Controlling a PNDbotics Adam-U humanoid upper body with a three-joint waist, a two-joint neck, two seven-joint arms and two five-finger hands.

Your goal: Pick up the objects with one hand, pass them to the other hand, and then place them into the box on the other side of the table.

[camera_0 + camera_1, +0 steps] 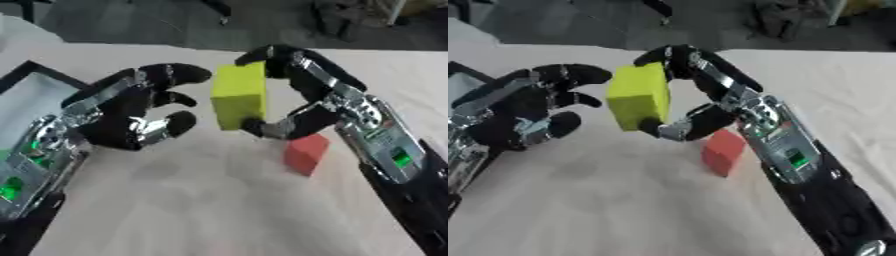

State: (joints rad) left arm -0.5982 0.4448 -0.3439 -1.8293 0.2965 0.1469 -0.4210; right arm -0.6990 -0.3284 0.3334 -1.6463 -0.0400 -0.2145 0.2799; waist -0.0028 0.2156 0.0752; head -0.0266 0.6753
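My right hand holds a yellow block above the table, fingers curled over its top and thumb under its lower edge. Just to the left, my left hand faces the block with fingers spread and slightly bent, a small gap away from it. A red block stands on the beige table beneath my right wrist. The box, white inside with a dark rim, lies at the left edge, partly behind my left arm.
The table's far edge runs along the top, with dark floor and some dark items beyond it. Bare tabletop fills the foreground between my two arms.
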